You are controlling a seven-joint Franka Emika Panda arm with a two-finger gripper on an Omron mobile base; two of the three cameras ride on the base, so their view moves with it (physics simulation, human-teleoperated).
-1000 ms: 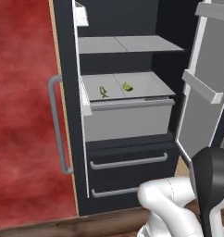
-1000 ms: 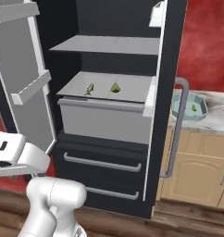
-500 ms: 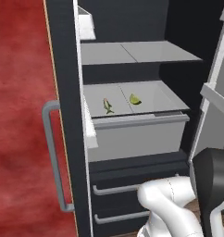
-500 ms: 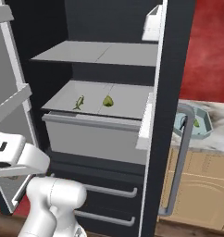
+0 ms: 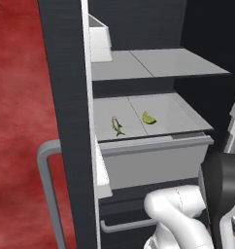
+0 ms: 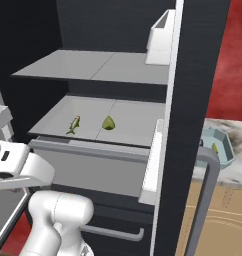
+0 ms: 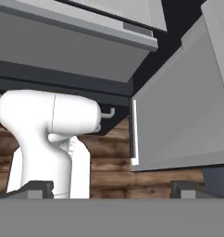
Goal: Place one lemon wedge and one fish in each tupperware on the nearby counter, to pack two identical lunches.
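Fish [image 5: 117,125] and lemon wedge [image 5: 148,117] lie apart on fridge shelf [image 5: 177,109], fish nearer door side. Gripper [image 7: 112,187] low, fingers spread wide, empty. Pale blue tupperware [image 6: 222,150] on counter [image 6: 238,167] (something yellow-green inside already). Judgement: raise hand to shelf height, descend over fish, close along narrow body.

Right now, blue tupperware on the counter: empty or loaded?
Loaded in part: the pale blue tupperware holds one small yellow-green piece, probably a lemon wedge. The fridge door handle hides its near side, so fish: cannot tell.
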